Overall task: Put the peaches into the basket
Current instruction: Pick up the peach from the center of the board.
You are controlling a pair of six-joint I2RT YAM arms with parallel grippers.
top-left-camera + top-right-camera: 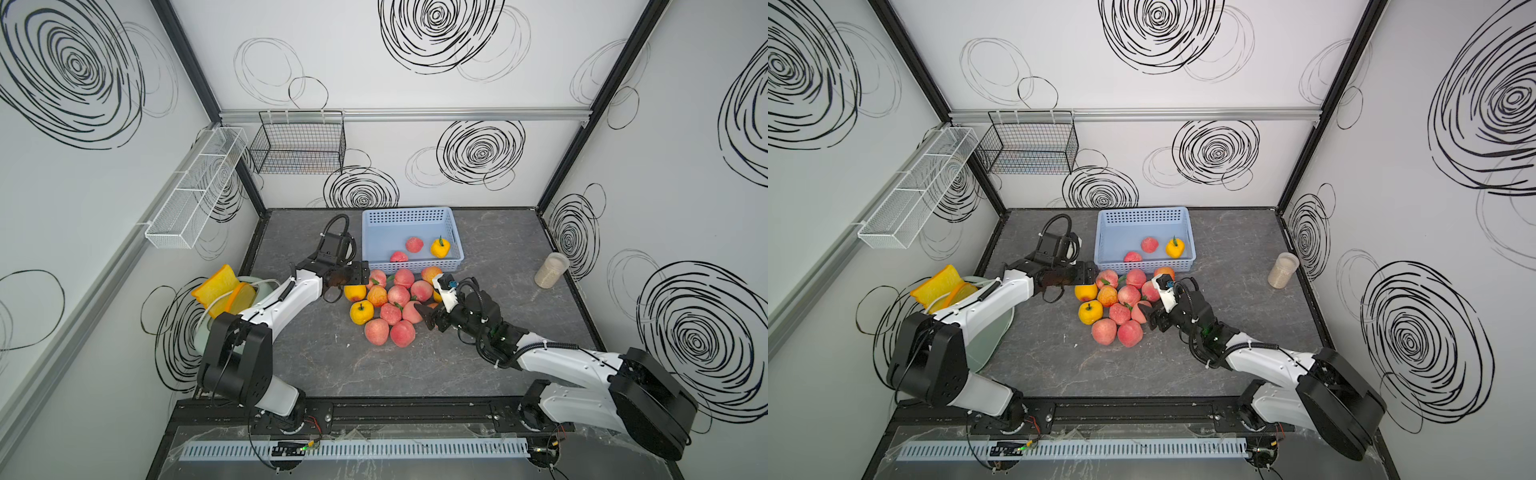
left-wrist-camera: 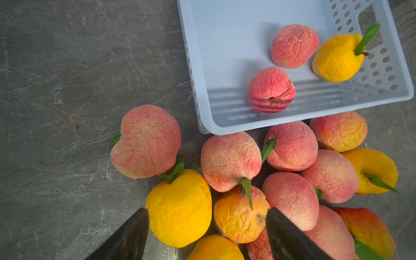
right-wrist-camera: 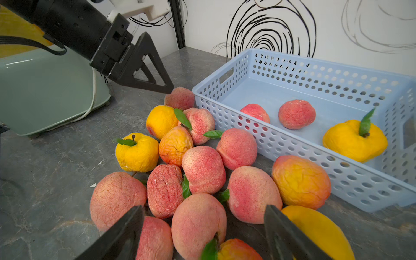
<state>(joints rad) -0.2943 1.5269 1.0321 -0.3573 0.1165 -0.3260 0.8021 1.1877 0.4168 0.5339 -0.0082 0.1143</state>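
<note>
Three peaches (image 1: pixel 414 244) lie in the light blue basket (image 1: pixel 409 212), toward its front right corner. The remaining heap (image 1: pixel 395 303) sits on the table (image 1: pixel 316 357) just beside the basket's front wall. The left gripper (image 2: pixel 207 213) and right gripper (image 3: pixel 203 209) hover over the heap, jaws spread and empty. The fruit looks light, soft-skinned and likely to roll: grip across the widest girth, clear of the leaves.

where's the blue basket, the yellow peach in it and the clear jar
blue basket (image 1: pixel 407 217): a top view, far perforated wall
yellow peach (image 1: pixel 439 248): a top view, its body
clear jar (image 1: pixel 550 272): a top view, its side
</note>
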